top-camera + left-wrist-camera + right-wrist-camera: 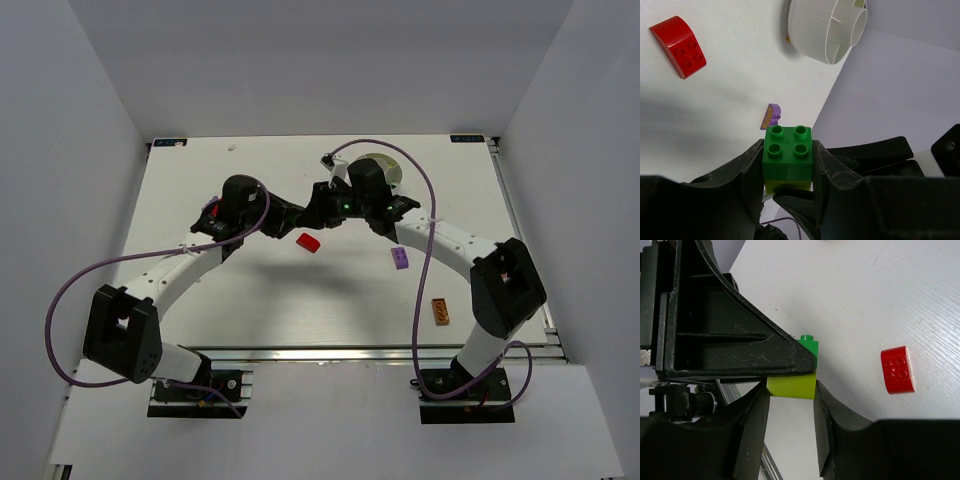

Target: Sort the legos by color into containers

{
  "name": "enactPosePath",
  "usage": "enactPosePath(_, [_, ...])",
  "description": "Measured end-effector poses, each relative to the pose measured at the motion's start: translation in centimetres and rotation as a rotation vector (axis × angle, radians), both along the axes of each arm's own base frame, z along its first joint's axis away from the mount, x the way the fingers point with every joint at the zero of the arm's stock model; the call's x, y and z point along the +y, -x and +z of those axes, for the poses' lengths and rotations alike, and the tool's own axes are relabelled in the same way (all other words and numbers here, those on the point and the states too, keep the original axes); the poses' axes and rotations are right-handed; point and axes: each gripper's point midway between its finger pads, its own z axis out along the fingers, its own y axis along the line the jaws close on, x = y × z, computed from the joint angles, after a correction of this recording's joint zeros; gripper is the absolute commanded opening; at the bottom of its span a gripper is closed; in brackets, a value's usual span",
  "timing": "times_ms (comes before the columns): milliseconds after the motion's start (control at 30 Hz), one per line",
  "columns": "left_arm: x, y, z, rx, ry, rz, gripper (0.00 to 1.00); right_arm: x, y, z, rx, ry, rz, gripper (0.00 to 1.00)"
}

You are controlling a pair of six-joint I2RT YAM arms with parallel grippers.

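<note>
Bricks number more than five in sight. Two are stacked and held up over the white table (pixel 260 300) where the two arms meet, and others lie loose on it.

Furthest left, the left fingers (pixel 747 172) are closed partway and clamped on both sides of the one green brick (pixel 788 145). Pressed to the underside of that brick is the one yellow-green brick (pixel 790 386). The right fingers (pixel 752 430) are narrowed to its width and lie against its two sides. So each arm has hold of one half of the same stack.

Just near of the meeting point lies one red brick (pixel 309 242), curved on one face, studs up. Behind the right arm, toward the far edge, stands the one round white dish (pixel 810 30) with its wedge compartments and centre well, partly hidden from above. Further right is a purple brick (pixel 400 258), and nearest the right edge the one orange brick (pixel 440 311). These two lie well apart from each other and from the dish.
</note>
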Motion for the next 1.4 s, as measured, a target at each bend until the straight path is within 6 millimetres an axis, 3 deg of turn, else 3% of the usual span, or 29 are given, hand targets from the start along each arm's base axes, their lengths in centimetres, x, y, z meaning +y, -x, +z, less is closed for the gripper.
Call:
enactPosePath(67, [0.0,0.0,-0.1,0.001,0.005,0.000,0.00,-0.1,0.1,-0.2,-0.004,0.003,0.012,0.00])
enactPosePath(367, [-0.4,1.3,-1.3,0.038,0.027,-0.049,0.00,-1.5,2.1,-1.4,-0.019,-0.003,0.075,0.00])
enactPosePath(567, [2.4,-0.3,-2.2,0.043,0.005,0.037,0.00,-2.9,4.5,-0.1,-0.050,-0.031,0.146,0.00])
enactPosePath(733, [2.8,-0.4,-2.5,0.036,-0.011,0.037,0.00,-4.3,3.8,0.8,-0.106,-0.028,0.142,0.00])
enactPosePath(833, [3.0,-0.3,-2.7,0.028,-0.036,0.022,0.00,-7.3,0.6,0.9,-0.155,0.000,0.066,0.00])
enactPosePath(1033, [3.2,0.3,-2.0,-0.036,-0.073,-0.018,0.00,-18.0,-11.6,3.0,-0.289,0.114,-0.270,0.00])
enactPosePath(1100, [3.4,0.8,-2.0,-0.055,-0.077,-0.026,0.00,-20.4,-14.2,3.4,-0.318,0.149,-0.351,0.00])
enactPosePath(1200, [3.8,1.7,-2.3,-0.064,-0.086,-0.034,0.00,-22.1,-16.8,2.8,-0.320,0.188,-0.419,0.00])
enactPosePath(1400, [4.2,2.7,-2.0,-0.097,-0.091,-0.042,0.00,-23.2,-22.2,-0.2,-0.246,0.205,-0.502,0.00])
